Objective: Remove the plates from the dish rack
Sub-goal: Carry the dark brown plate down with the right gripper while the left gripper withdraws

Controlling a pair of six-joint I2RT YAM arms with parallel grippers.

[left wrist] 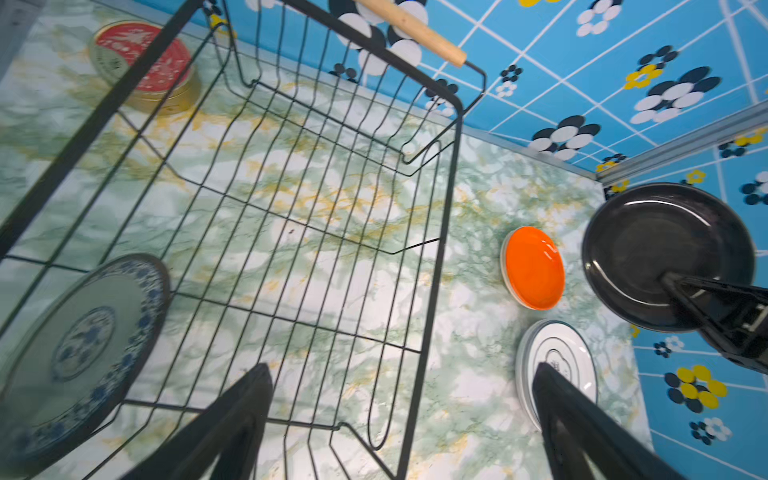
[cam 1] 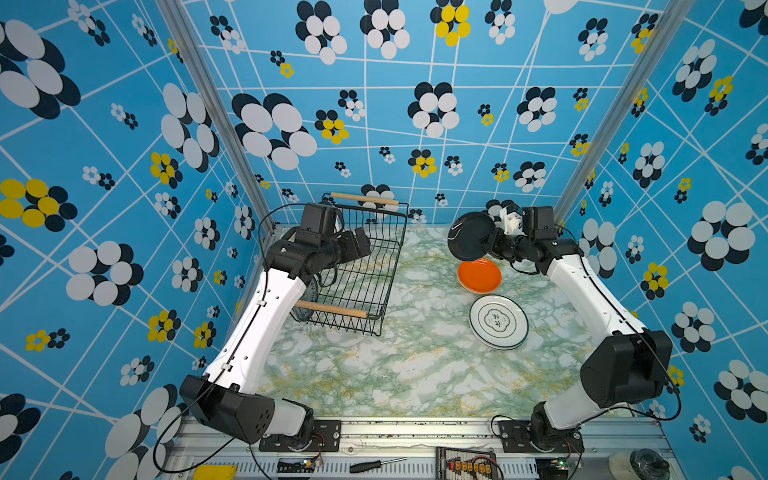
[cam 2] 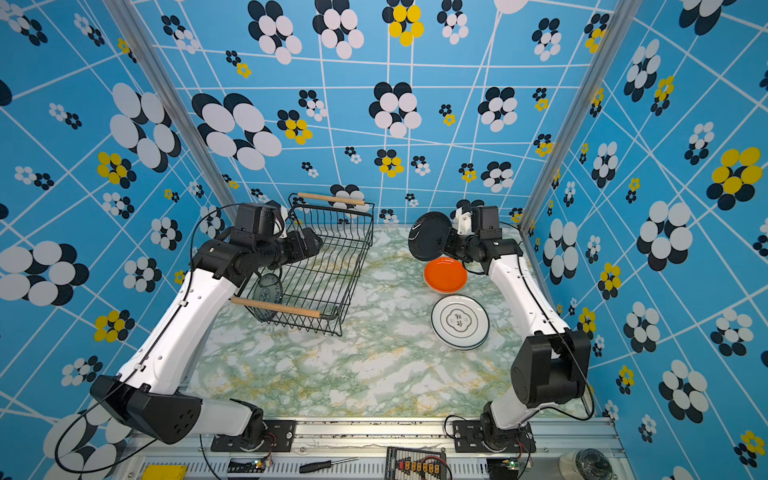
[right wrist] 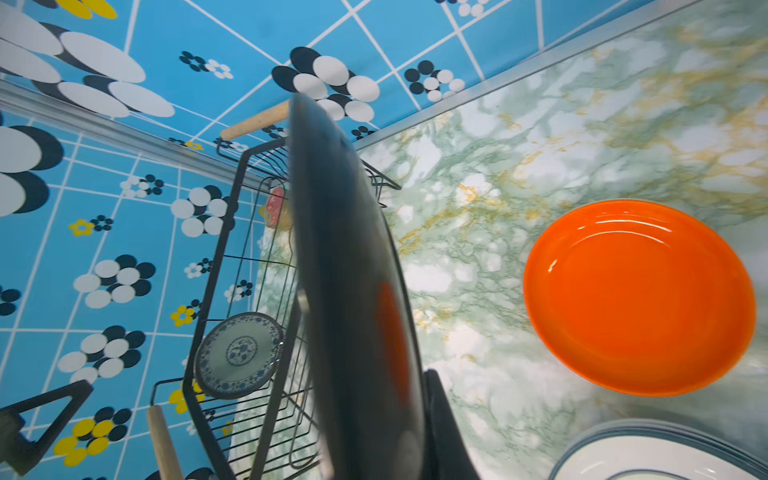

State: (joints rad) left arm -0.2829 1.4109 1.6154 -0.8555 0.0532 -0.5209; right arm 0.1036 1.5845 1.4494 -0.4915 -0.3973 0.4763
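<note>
The black wire dish rack stands at the back left. One teal-patterned plate stands on edge at its near end, partly hidden by my left arm in a top view. My left gripper hangs open and empty above the rack's right side. A black plate is held upright in the air, with my right gripper shut on its rim. Below it lie an orange plate and a stack of white plates.
A round red-lidded tin lies on the marble table left of the rack, near the back wall. Blue patterned walls close in the back and both sides. A screwdriver and electronics lie on the front rail.
</note>
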